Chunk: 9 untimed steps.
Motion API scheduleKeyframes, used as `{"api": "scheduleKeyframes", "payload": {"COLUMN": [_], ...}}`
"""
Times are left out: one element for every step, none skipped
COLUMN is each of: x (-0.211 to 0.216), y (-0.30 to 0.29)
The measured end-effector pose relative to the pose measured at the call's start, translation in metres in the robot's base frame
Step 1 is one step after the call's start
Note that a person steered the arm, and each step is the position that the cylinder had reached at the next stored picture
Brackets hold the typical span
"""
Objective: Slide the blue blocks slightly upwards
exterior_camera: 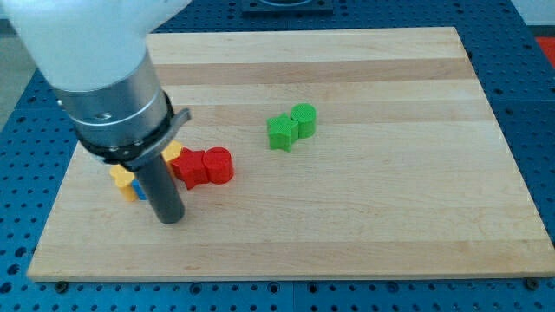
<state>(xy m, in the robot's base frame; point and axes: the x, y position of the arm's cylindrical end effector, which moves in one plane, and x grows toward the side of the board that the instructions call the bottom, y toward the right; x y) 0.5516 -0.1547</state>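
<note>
Camera view shows my tip resting on the worktop at the view's lower left, with the arm's broad housing looming over that corner and hiding much of what sits there. This arm carries no gripper at all, only the rod, so nothing is open, closed or gripped. Of the blue blocks, only a sliver of one blue block shows, just left of the rod and close to touching it, wedged beside a yellow block; a second yellow block peeks out on the rod's right. I cannot tell the blue block's shape, nor whether another blue one lies under the housing. Two red blocks sit touching each other just right of the rod, and two green blocks stand side by side toward the middle. My tip appears to lie slightly below and right of the blue sliver, so an upward push looks plausible, but the crowding is the hazard: a stroke straight up could catch the yellow or red neighbours and drag them along, or clip the blue block off-centre so that it spins sideways instead of travelling up. Pushing too far would also overshoot a move meant to be slight.
</note>
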Motion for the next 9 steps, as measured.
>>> {"api": "scheduleKeyframes", "payload": {"x": [-0.003,-0.011,-0.021,-0.027,-0.037,-0.049,-0.058,-0.067,-0.074], "y": [-0.018,-0.023,-0.023,-0.026,-0.032,-0.035,-0.036,-0.036,-0.036]}}
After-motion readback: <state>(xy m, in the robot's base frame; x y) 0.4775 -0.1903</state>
